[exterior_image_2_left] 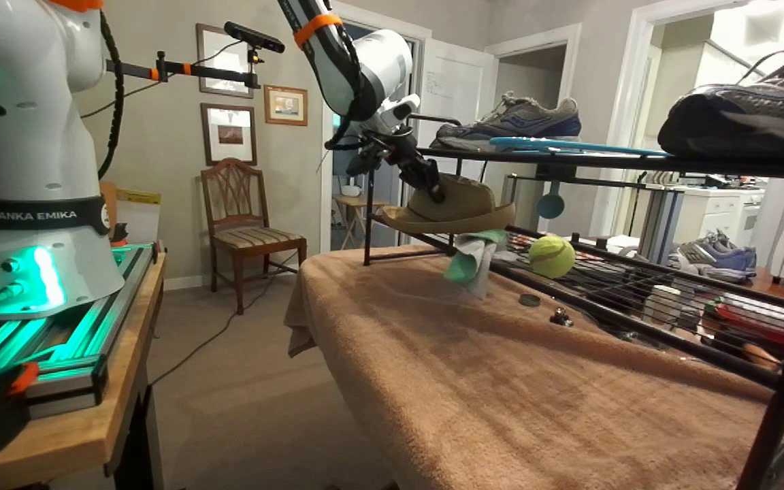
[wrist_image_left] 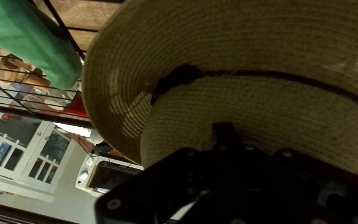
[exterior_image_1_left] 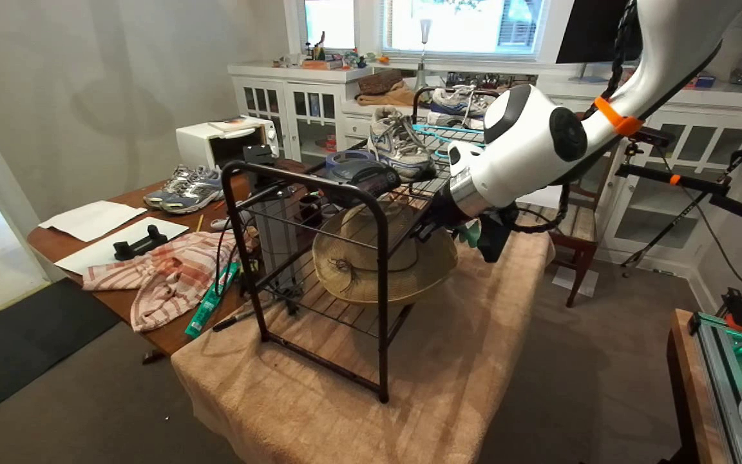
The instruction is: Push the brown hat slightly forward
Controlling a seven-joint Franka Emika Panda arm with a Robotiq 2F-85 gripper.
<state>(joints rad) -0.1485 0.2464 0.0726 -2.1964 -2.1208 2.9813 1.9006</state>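
Black metal gripper [exterior_image_2_left: 437,196], fingers together and clamped on nothing, points toward five o'clock in an exterior view, its tips touching or just beside, I cannot tell which, the domed crown of a wide-brimmed, tan-brown straw hat [exterior_image_2_left: 463,207]. That hat sits on the lower level of a black tubular-metal wire rack [exterior_image_1_left: 382,309]. From the fingertips, in the wrist view, the crown lies toward twelve o'clock, likely the line for a gentle push.
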